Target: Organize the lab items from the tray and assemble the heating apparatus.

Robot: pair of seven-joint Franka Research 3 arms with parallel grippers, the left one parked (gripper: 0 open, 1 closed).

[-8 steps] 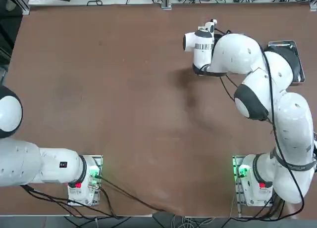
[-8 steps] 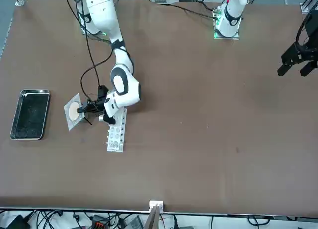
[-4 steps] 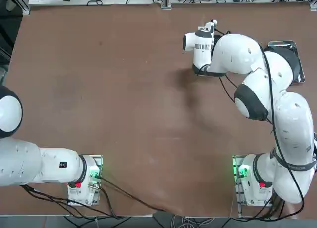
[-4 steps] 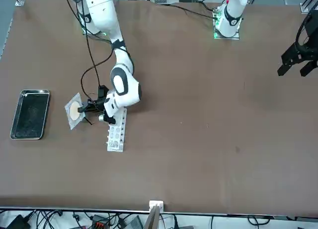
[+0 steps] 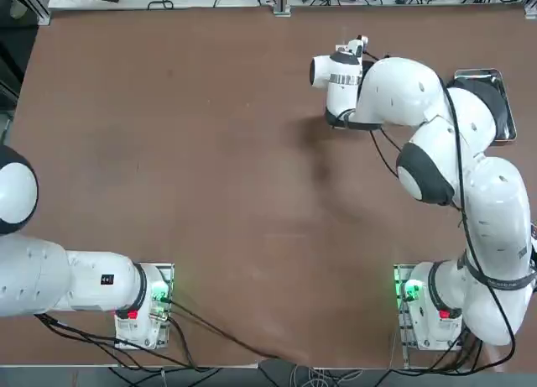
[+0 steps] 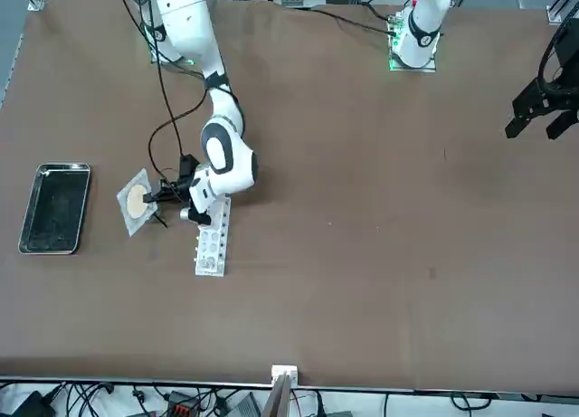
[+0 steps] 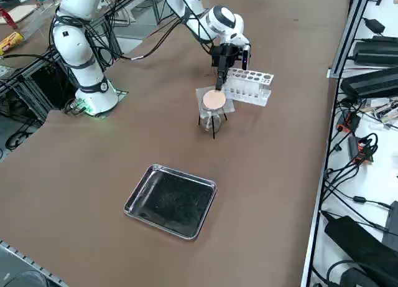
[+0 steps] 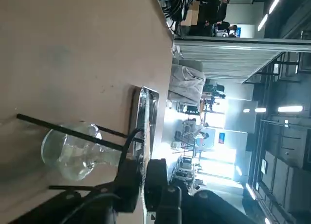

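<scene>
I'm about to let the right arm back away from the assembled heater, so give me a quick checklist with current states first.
1. Mesh seated flat on the ring stand: ok, it lies on top with its tan disc up.
2. Glass burner under the stand: ok.
3. Right gripper released from the mesh: cannot tell, its jaws stand nearly together at the mesh's edge.
4. Tray emptied: ok.
5. Test tube rack clear of the retreat path: not ok, it sits close beside the gripper.
</scene>
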